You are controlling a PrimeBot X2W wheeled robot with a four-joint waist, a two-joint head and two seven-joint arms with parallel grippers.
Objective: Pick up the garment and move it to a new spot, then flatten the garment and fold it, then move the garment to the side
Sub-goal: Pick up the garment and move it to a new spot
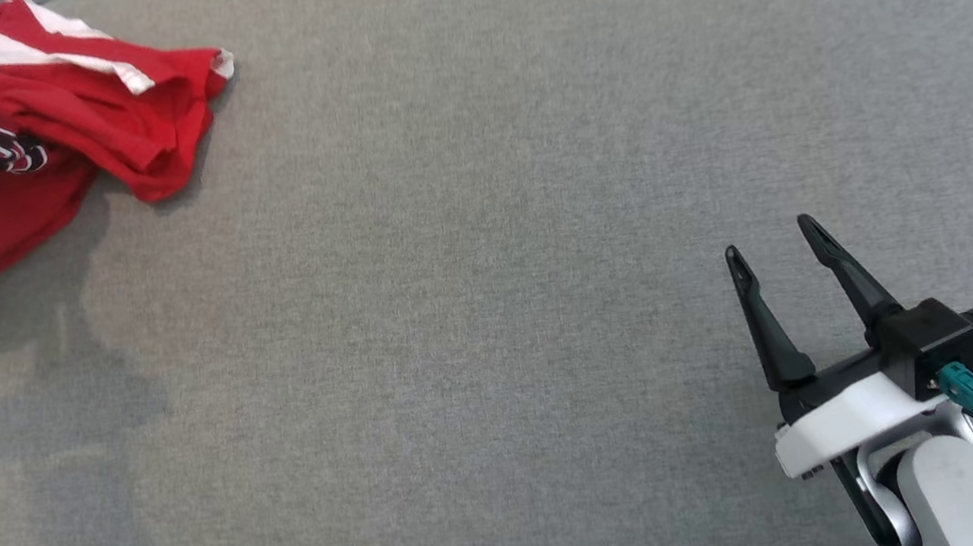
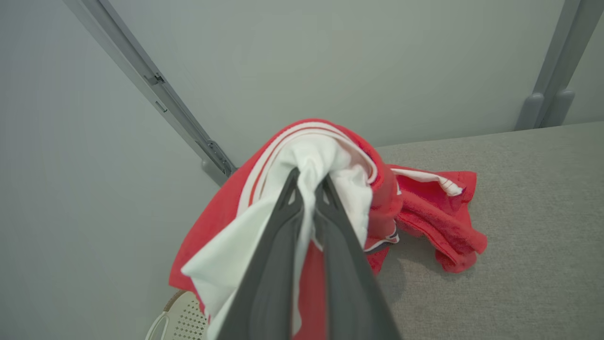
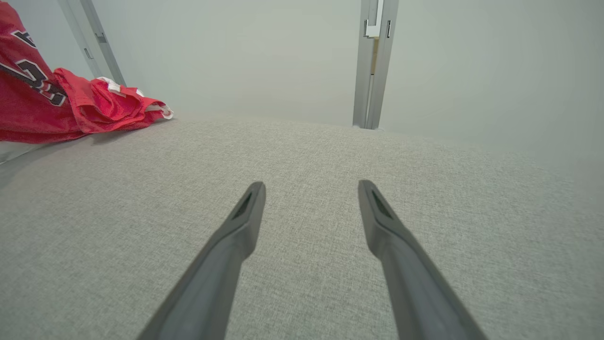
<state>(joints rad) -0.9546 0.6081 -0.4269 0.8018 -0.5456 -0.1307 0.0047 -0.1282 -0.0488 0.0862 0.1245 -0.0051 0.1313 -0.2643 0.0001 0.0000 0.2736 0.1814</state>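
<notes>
Item 1, your left gripper (image 2: 309,178): jaws pinched tight on a white fold of the shirt (image 2: 427,210), that part raised off the grey table (image 2: 519,236). Item 2, the shirt, red with white trim: bunched at the table's far left. Item 3, your right gripper (image 1: 770,237): jaws spread wide, holding nothing, well apart from the shirt

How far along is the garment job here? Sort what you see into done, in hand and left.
Done: the left gripper is shut on a bunch of the red and white garment. In hand: the pick-up, with one end lying on the grey surface. Left: moving it, flattening, folding, setting aside; the right gripper is open over bare surface.
</notes>
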